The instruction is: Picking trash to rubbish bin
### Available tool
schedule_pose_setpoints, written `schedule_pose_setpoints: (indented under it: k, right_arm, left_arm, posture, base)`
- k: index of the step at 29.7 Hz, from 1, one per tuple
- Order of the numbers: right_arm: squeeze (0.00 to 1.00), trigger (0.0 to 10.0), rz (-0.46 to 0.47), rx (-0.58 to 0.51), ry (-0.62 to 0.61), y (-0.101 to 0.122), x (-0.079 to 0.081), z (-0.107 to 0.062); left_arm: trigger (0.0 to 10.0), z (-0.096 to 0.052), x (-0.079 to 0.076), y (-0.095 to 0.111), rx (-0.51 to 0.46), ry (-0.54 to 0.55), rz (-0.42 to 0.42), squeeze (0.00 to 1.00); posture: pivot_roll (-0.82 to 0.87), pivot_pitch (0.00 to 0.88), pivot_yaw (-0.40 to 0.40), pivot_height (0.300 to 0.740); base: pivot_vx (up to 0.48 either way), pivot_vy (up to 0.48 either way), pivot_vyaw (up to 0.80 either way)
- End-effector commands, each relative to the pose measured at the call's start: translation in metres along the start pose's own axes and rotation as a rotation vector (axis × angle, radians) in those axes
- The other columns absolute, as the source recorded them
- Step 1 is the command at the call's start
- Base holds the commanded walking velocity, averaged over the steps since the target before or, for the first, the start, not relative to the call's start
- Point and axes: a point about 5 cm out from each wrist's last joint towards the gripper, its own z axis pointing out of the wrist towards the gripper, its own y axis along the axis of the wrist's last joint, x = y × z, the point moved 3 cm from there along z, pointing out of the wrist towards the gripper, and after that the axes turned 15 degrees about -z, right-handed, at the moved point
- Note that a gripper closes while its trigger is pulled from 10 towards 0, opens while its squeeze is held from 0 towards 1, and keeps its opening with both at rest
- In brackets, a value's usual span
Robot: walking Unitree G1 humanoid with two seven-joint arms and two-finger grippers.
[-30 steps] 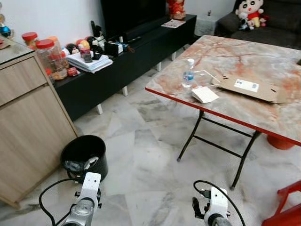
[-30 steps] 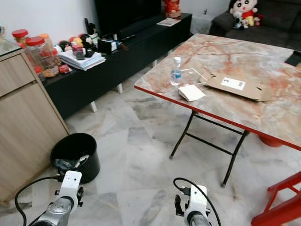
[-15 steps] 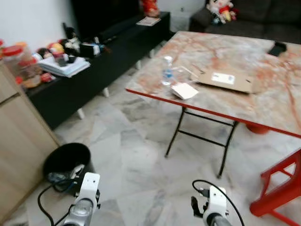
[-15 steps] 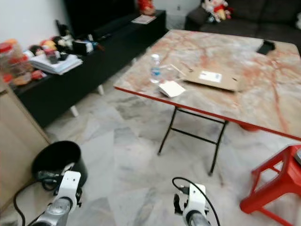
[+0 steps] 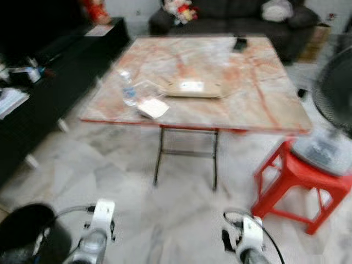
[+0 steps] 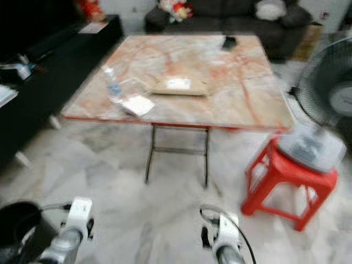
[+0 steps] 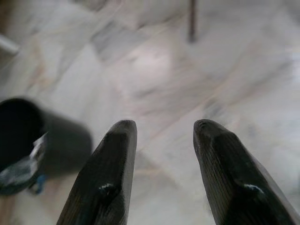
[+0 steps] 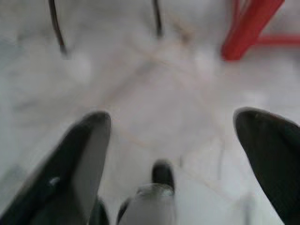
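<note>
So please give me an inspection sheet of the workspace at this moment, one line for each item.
Surface: folding table with a marbled red top, on a pale marble floor.
Job's things: plastic bottle, white packet and flattened cardboard on the table; black rubbish bin at the robot's left.
Clutter: dark object at the table's far edge.
Grippers: left gripper and right gripper open, empty, high over the floor.
Cables: black cable looped at the left wrist.
Surroundings: red stool carrying a fan, dark sofa; views blurred.
</note>
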Motion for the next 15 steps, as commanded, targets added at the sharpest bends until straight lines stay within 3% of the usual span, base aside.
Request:
schedule_pose_setpoints:
  k: [1,15]
  right_arm:
    - [0.0,10.0,-0.003,-0.006,0.015,0.0022,0.0072,0.0006]
    - [0.0,10.0,-0.005,-0.007,0.016,0.0022,0.0068,0.0006]
  left_arm:
    - [10.0,-0.0003,0.0078,-0.0004,0.0,0.015,0.01,0.0]
    - [10.0,-0.0003,0.0072,-0.0008,0.002,0.01,0.007,0.0]
  posture:
    - [-0.06,0.0,0.046,0.74]
    - [-0.06,0.0,0.044,0.74]
  base:
    - [0.0,0.0,-0.78]
    - [0.0,0.0,-0.78]
